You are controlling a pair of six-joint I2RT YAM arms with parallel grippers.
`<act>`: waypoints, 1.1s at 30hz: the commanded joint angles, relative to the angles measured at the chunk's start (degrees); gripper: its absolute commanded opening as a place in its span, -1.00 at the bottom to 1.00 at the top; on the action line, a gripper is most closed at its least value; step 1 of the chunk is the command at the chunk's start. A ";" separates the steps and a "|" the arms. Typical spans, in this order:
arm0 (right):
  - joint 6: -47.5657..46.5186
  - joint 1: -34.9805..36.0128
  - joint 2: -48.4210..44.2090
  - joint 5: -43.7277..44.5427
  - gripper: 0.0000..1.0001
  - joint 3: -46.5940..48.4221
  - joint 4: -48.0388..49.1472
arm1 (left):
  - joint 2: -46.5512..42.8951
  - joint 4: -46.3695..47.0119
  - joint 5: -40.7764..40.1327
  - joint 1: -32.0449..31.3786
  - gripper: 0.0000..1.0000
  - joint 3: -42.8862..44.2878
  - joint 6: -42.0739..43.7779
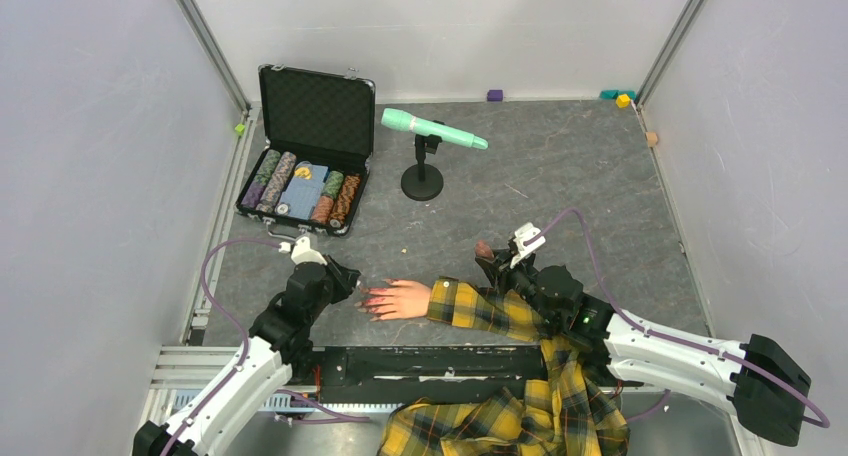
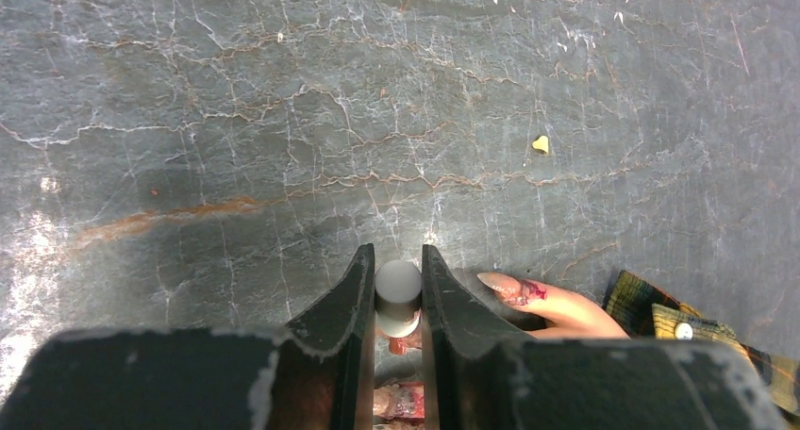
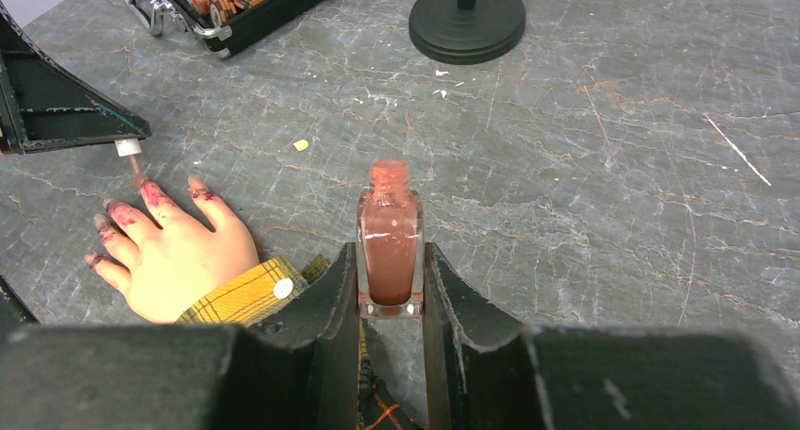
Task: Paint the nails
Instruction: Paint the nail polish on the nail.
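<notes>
Nails of the mannequin hand lie at the near side of the grey table, between the two arms, fingers spread flat and pointing toward the left arm, with red-pink polish smeared past them onto the fingertips. A yellow plaid sleeve covers the wrist. The left gripper pinches the white brush cap, brush down, just above a nail; whether the bristles touch cannot be told. The right gripper is clamped on the uncapped polish bottle, upright just beside the sleeve, probably so the brush can be dipped again without a long reach. Farther back stand an open poker chip case and a mint microphone. No label or writing is legible.
</notes>
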 commanded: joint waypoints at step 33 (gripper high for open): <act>0.16 0.12 -0.88 0.71 -1.00 0.11 2.99 | 0.14 0.47 -3.60 -0.09 -0.96 1.33 -0.06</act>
